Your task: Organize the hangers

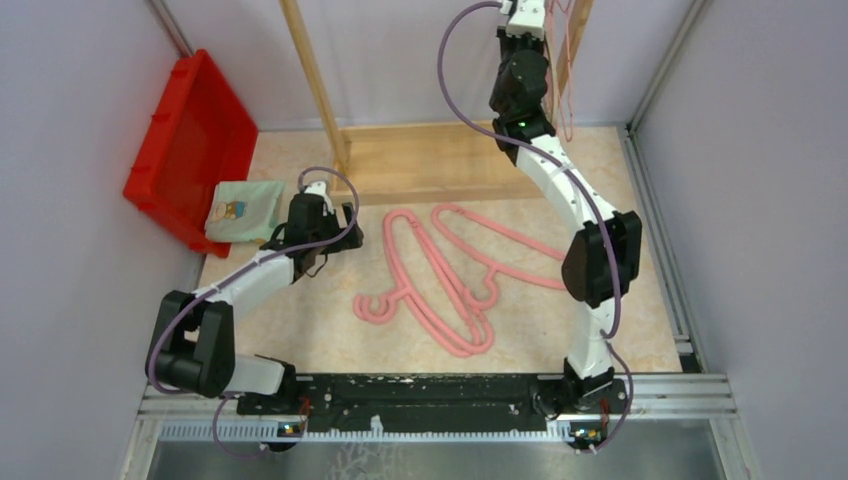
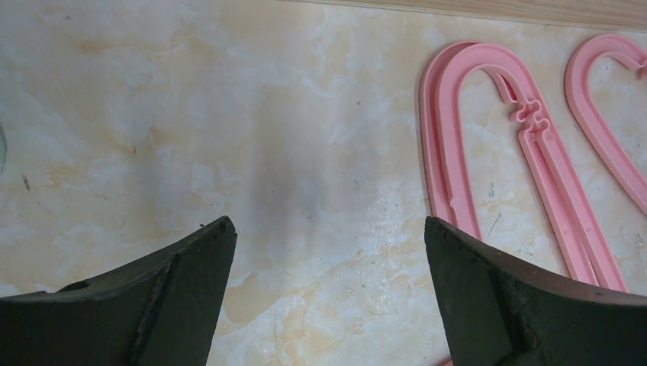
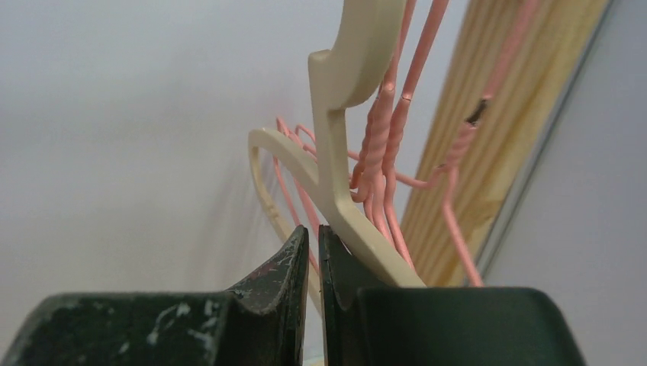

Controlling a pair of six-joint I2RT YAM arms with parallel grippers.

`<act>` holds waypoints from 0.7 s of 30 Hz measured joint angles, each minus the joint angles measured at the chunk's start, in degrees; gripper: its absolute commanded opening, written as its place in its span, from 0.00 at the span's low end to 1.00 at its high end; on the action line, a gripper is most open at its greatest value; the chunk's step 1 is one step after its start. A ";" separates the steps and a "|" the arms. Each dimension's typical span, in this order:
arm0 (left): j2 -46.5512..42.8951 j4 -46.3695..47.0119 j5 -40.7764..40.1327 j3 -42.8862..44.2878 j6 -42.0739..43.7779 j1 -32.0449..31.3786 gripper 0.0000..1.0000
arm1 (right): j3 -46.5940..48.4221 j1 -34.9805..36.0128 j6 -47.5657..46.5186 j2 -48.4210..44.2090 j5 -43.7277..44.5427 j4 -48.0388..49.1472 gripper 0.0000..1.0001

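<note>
Pink hangers (image 2: 441, 152) look light, stiff, slick, so I'd grab at neck below hook; L gripper (image 2: 328, 229) wide open, empty; R gripper (image 3: 314, 232) nearly closed by beige hanger (image 3: 336, 152), hold unclear.

The beige hanger (image 3: 328, 152) loses its hook past the top edge, and its lower arm vanishes behind the right pincer (image 3: 313, 230). The thin pink hangers (image 3: 378, 137) run off the top too. In the left wrist view, the thick pink hangers (image 2: 436, 152) are cut off at the lower right.
</note>
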 measured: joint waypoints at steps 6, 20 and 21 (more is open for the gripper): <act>-0.79 -0.11 -0.02 -0.09 0.00 0.00 0.98 | -4.13 -3.34 0.59 -3.37 1.36 -0.48 0.17; -0.70 -0.48 -0.48 0.20 0.02 0.00 0.98 | -5.86 -3.96 10.54 -13.31 -11.47 -19.15 0.27; -0.66 -0.50 -0.46 0.42 0.02 0.00 0.98 | -5.95 -3.76 11.06 -14.08 -12.28 -20.76 0.27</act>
